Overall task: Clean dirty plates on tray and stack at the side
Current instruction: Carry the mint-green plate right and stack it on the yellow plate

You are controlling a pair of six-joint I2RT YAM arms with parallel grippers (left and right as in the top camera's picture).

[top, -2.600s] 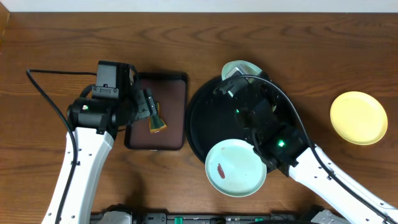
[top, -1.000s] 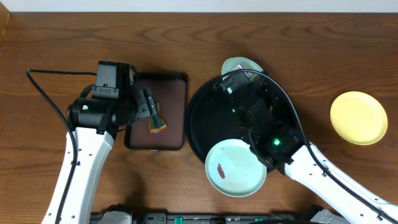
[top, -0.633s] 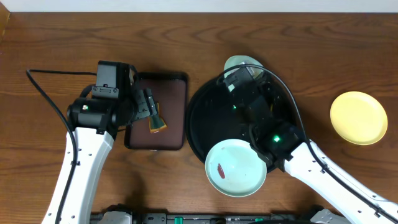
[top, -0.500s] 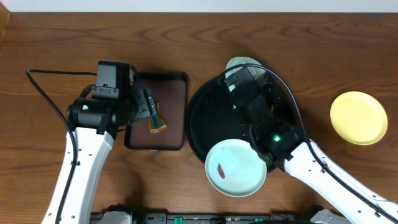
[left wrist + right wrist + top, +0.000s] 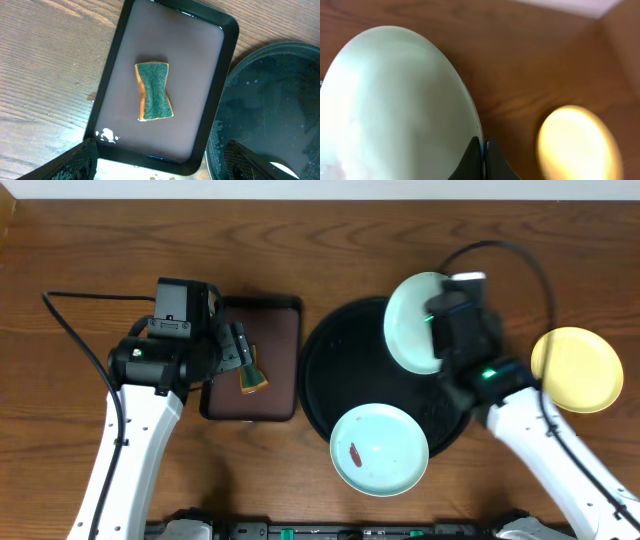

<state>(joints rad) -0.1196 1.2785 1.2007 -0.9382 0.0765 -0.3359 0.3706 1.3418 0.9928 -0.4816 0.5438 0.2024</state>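
Plates sit in three places. One mint plate [image 5: 408,320] is pinched at its rim by the right gripper [image 5: 481,151], whose fingers are closed thin on the edge. The plate is tilted and hangs over the far right rim of the tray [image 5: 325,375], with part of it out past the rim above the table [image 5: 500,260]. It looks lifted clear of the tray, though the overhead view does not settle this. The smeared plate [image 5: 385,448], mint with a reddish mark left of centre, lies flat at the tray's near edge and overhangs the rim toward the robot. The yellow plate [image 5: 577,370] lies on bare wood to the right, apart from the tray, and the right arm crosses the strip of table between them. Open wood runs beyond the tray's far edge and around the yellow plate's far side.

The left gripper [image 5: 161,144] hangs with jaws spread wide above the brown tray [image 5: 112,85], holding nothing. The sponge [image 5: 154,92], green face up, lies near that tray's middle, clear of every wall. The brown tray's right edge is just beside the tray's left rim.
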